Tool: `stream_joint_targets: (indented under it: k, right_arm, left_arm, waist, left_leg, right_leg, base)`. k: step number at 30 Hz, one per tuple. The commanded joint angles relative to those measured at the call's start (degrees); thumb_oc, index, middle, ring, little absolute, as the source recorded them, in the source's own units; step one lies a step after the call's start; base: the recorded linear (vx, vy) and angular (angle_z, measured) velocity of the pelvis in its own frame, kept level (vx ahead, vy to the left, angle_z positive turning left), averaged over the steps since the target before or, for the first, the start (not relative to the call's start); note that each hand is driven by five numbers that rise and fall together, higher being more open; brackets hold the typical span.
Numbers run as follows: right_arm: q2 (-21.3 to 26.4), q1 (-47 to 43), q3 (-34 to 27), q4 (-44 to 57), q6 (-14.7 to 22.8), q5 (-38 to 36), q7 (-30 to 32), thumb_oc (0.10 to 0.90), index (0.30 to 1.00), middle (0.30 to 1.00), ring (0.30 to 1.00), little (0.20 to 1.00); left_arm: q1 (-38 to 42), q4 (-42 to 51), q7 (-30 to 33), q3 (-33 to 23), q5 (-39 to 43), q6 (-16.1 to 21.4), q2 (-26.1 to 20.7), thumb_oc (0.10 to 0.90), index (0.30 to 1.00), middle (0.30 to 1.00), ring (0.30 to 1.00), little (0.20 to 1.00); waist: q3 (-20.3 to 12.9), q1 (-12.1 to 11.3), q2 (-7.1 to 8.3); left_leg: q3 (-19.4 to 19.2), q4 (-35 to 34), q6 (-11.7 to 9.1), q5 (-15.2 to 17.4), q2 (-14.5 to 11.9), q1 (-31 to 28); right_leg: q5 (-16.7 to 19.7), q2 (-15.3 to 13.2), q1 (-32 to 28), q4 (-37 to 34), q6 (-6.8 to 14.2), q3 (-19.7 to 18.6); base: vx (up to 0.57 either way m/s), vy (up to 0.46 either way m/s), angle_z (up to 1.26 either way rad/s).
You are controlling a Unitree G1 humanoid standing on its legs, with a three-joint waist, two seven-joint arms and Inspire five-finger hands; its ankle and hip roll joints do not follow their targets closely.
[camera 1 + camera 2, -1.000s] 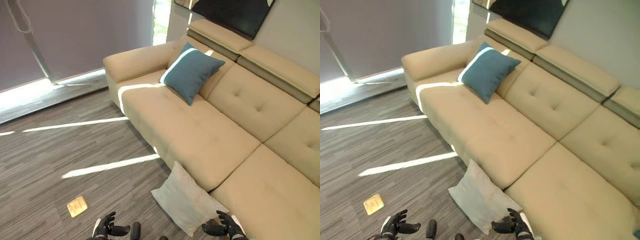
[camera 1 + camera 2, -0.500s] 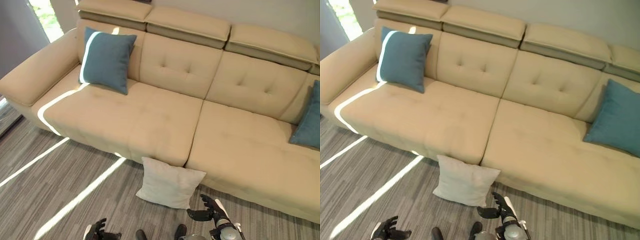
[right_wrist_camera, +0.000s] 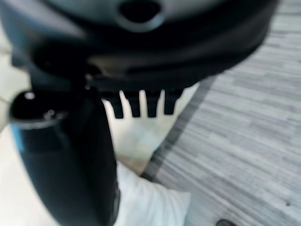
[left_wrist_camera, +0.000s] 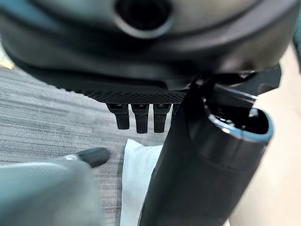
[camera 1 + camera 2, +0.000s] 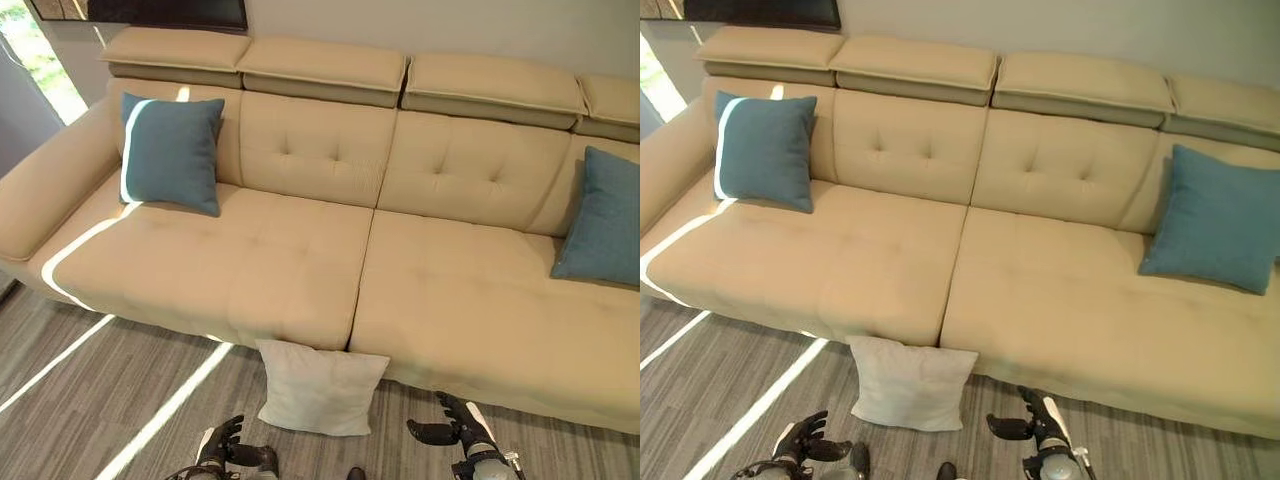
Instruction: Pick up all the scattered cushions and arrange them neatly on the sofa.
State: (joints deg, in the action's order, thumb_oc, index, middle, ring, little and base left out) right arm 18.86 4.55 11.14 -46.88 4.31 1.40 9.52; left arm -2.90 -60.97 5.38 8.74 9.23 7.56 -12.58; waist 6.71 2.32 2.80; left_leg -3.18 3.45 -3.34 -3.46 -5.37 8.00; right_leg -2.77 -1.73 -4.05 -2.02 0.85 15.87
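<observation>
A big tan sofa (image 5: pixel 300 250) fills most of the frame, running from left to right. On it, a blue cushion with a pale stripe (image 5: pixel 172 152) leans on the back at the upper left. Another blue cushion (image 5: pixel 1218 220) leans at the far right; the right eye view shows all of it, while the left eye view cuts it off at the edge.

The white cushion (image 5: pixel 318 388) is the one not put away yet. It lies on the grey wood floor (image 5: pixel 90 400), in the lower middle of the frame, with its top edge touching the sofa's front. Its long side runs left to right.

The left hand (image 5: pixel 232 452) is at the bottom, just below the cushion's lower left corner. The right hand (image 5: pixel 456 433) is at the bottom right, a bit past the cushion's right corner. The cushion sits between them, slightly up the frame. Both hands hold nothing and their fingers are spread loose. The left hand looks a little nearer, I think.
</observation>
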Motion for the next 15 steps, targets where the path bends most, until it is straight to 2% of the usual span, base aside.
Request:
stream_joint_targets:
  k: [1,7,9,10,12,15]
  right_arm:
    - [1.20,-2.12,-1.00,2.89,2.82,-0.27,1.73,0.800,0.900,0.900,0.900,0.900]
    - [-0.21,-2.86,0.12,1.96,2.25,0.51,1.26,0.800,0.900,0.900,0.900,0.900]
    - [-0.48,-3.32,0.41,2.29,2.12,0.43,1.10,0.800,0.900,0.900,0.900,0.900]
    - [-0.82,-4.31,0.71,3.39,2.33,0.13,1.26,0.800,0.900,0.900,0.900,0.900]
    - [-1.05,-4.52,0.78,3.68,2.49,-0.04,1.24,0.800,0.900,0.900,0.900,0.900]
    - [-1.08,-4.39,0.78,4.01,2.74,0.01,1.14,0.800,0.900,0.900,0.900,0.900]
  left_arm:
    - [-0.01,0.02,0.69,0.05,0.11,1.80,-1.99,0.800,0.900,0.900,0.900,0.900]
    - [0.00,-0.18,0.72,-0.99,-0.13,2.04,-3.46,0.800,0.900,0.900,0.900,0.900]
    - [0.10,0.26,1.00,-1.60,0.14,2.04,-4.20,0.800,0.900,0.900,0.900,0.900]
    - [0.68,0.70,1.47,-2.07,0.63,2.14,-5.23,0.800,0.900,0.900,0.900,0.900]
    - [0.72,0.73,1.45,-2.36,0.74,2.21,-5.56,0.800,0.900,0.900,0.900,0.900]
    - [0.43,0.17,1.33,-2.55,0.45,2.43,-5.68,0.800,0.900,0.900,0.900,0.900]
  waist:
    - [-0.22,-1.86,0.67]
    - [-0.54,-3.01,1.50]
    - [-0.06,-3.21,1.67]
    - [1.40,-2.92,1.63]
    - [1.68,-3.04,1.27]
    - [1.59,-2.91,1.04]
  left_leg:
    - [0.54,-0.51,-1.00,4.49,1.98,-2.19]
    - [-2.19,-0.46,1.39,6.45,3.45,-4.25]
    - [-2.72,-0.90,2.22,6.80,3.82,-5.02]
    - [-2.94,-1.17,3.04,6.45,3.81,-5.17]
    - [-3.13,-1.46,3.22,6.50,3.57,-5.26]
    - [-3.58,-2.65,3.51,6.88,4.34,-6.50]
  right_leg:
    - [-1.93,-1.66,1.60,4.06,5.59,-7.60]
    - [-0.84,-3.73,3.69,7.36,7.67,-10.27]
    - [1.31,-4.34,6.30,11.14,9.02,-10.88]
    - [4.65,-4.40,10.34,16.63,10.54,-11.81]
    - [4.17,-4.51,11.47,17.49,10.63,-11.39]
    - [3.43,-4.99,12.44,15.02,9.30,-8.35]
  base:
    - [0.16,0.214,-0.17]
    - [0.09,0.202,-0.36]
    - [0.00,0.143,-0.24]
    - [-0.05,0.115,-0.17]
    - [-0.02,0.104,-0.30]
    - [0.06,0.092,-0.29]
